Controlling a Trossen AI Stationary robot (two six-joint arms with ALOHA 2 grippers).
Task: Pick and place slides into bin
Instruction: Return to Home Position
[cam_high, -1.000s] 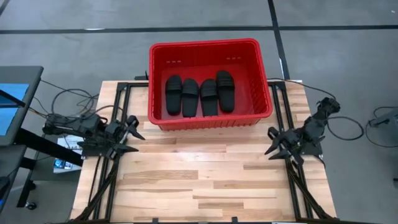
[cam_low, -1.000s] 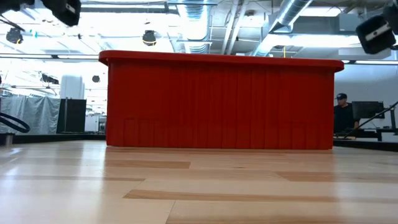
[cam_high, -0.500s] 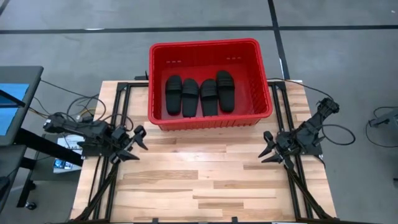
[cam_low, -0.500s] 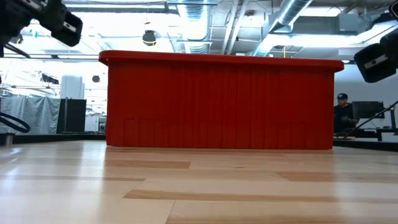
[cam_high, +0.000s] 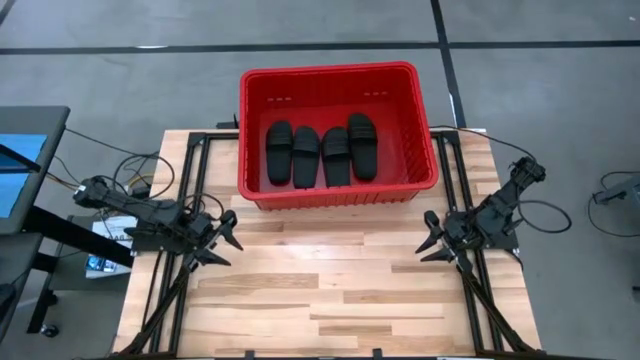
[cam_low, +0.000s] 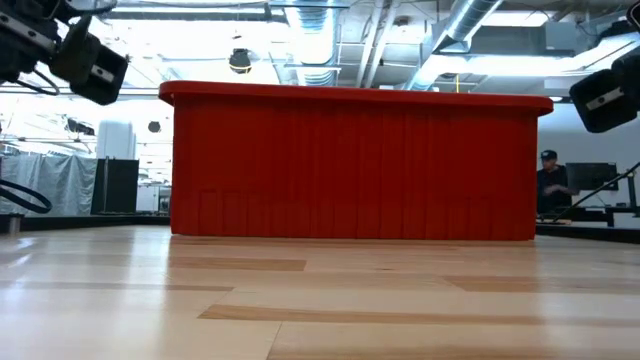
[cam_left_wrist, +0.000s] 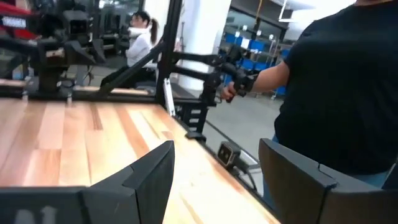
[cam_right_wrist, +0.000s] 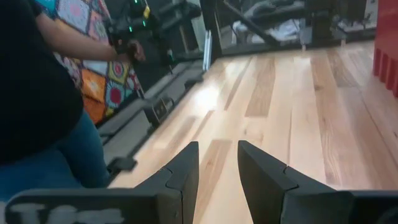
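Wood-plank surface (cam_high: 330, 290) w/ black frame rails down both sides. Red bin (cam_high: 428, 160) sits at the far edge, centred, roughly btwn the two arms; in the low view its ribbed front wall (cam_low: 360, 165) fills the middle and hides what's inside. A person in a black top (cam_left_wrist: 339, 87) stands just beside the surface's near edge. Left hand (cam_high: 229, 240) hovers over the left rail, near the bin's front-left corner, fingers spread wide, holding nothing. Right hand (cam_high: 426, 237) hovers over the right rail, near the front-right corner, fingers apart w/ a narrower gap, also holding nothing. All 4 black slides (cam_high: 322, 150) lie side by side on the bin floor, lengthwise front to back, rightmost one set a bit farther back.
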